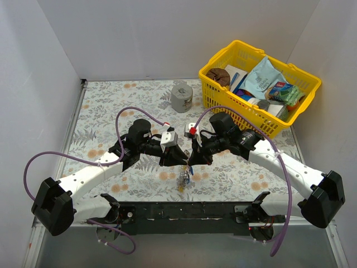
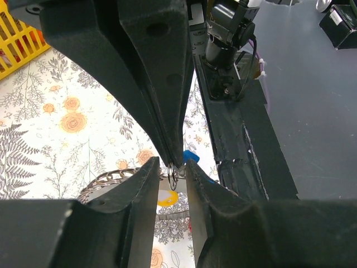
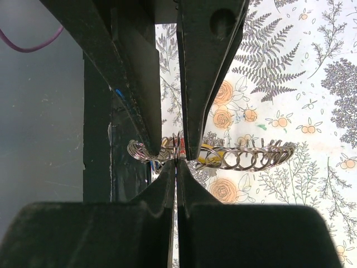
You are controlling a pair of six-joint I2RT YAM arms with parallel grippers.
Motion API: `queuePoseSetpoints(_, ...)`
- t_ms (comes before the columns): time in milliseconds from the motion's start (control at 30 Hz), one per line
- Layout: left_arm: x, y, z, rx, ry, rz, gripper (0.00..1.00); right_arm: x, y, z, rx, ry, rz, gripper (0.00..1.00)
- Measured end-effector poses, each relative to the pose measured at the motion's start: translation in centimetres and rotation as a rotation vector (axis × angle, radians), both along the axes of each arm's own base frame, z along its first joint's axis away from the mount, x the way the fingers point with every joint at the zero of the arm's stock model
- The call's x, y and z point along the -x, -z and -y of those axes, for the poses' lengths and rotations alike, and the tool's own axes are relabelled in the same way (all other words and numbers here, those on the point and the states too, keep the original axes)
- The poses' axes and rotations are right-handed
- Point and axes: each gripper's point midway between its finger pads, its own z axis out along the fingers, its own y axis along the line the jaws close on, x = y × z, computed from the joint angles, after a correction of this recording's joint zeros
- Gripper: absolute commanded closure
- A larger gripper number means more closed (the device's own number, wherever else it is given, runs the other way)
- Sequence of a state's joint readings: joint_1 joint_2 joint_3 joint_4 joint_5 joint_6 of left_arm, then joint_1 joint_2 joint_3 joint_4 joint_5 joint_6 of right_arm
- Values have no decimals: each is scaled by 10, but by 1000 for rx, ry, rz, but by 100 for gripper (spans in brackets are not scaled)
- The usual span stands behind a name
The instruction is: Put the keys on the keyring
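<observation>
Right end effector (image 3: 175, 162) is pinched fully closed on the keyring (image 3: 251, 159), held over the desk (image 1: 111, 111) near its front edge. Left end effector (image 2: 171, 168) is narrowly parted, tips straddling that pinch point. Keys (image 2: 190, 156) sit close against the ring, blue and yellow heads showing.

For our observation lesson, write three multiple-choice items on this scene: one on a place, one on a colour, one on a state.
1. Where is the yellow basket in the top view? A far right corner; B near left corner; C dead centre.
2. What colour are the looping cables? A green; B purple; C orange.
3. The right gripper is: A wide open; B shut on the keyring; C shut on nothing.
Key: 1A, it sits by the back right walls; 2B, the loops are purple; 3B, its fingers pinch the ring's wire.
</observation>
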State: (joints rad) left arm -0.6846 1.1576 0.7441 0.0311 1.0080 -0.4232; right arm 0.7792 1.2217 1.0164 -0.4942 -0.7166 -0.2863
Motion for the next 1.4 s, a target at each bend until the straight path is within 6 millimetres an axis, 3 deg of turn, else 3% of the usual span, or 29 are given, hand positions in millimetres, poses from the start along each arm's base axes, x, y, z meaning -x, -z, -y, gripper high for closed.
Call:
queuePoseSetpoints(167, 1, 1, 0, -2, 1, -5, 90, 0, -1, 0, -3, 1, 2, 99)
queuePoseSetpoints(333, 0, 2, 0, -3, 2, -6, 90, 0, -1, 0, -4, 2, 2, 99)
queuePoseSetpoints(400, 0, 3, 0, -4, 2, -7, 100, 0, -1, 0, -4, 2, 2, 99)
queuePoseSetpoints(667, 0, 5, 0, -1, 2, -4, 100, 1, 0, 0, -3, 7, -5, 99)
queuePoseSetpoints(733, 0, 6, 0, 0, 1, -6, 100, 1, 1, 0, -9, 11, -5, 95)
queuePoseSetpoints(1033, 6, 17, -8, 36, -62, -31, 100, 4, -8, 0, -114, 52, 28, 55)
queuePoseSetpoints(1167, 9, 16, -15, 78, -115, -23, 100, 3, -25, 1, -188, 82, 61, 49)
queuePoseSetpoints(1400, 8, -7, -23, 214, -209, 27, 100, 2, -44, 0, -281, 92, 66, 47)
